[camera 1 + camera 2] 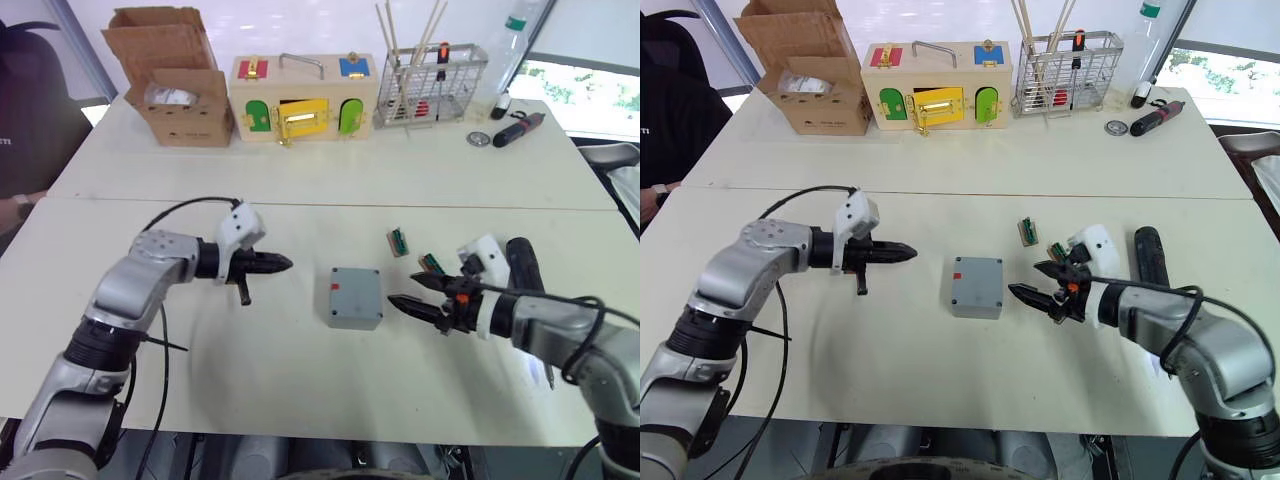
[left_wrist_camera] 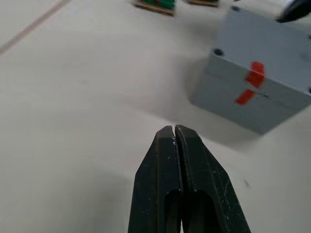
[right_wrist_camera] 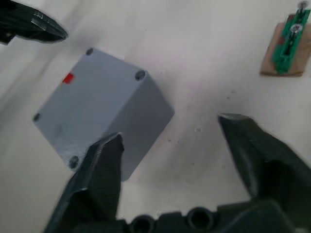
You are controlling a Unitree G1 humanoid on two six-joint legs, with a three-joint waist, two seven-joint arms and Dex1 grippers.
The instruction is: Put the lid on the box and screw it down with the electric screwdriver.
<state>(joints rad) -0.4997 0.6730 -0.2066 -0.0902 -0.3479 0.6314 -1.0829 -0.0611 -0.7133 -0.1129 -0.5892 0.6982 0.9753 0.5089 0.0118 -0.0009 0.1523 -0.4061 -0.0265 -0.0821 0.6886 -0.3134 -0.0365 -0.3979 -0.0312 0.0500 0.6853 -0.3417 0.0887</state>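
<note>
Grippers flank the grey box (image 1: 355,297), which sits on the white table (image 1: 300,390) with the lid (image 3: 92,90) already on top, its corner screw holes showing. A red tab marks the box's side toward the left gripper (image 1: 280,264), whose fingers are pressed together, tips aimed at the box with a clear gap between. On the box's other side the right gripper (image 1: 410,296) hovers just beside it, fingers spread wide and holding nothing. Past that gripper, farther from the box, the electric screwdriver (image 1: 1150,262) lies on the table, partly hidden by the right arm. Two small green parts on brown bases (image 1: 399,241) lie just beyond the box; what they are is hard to make out. Well beyond the box stand a cardboard box (image 1: 180,90), a wooden box with coloured doors (image 1: 303,98) and a wire rack (image 1: 432,85).
</note>
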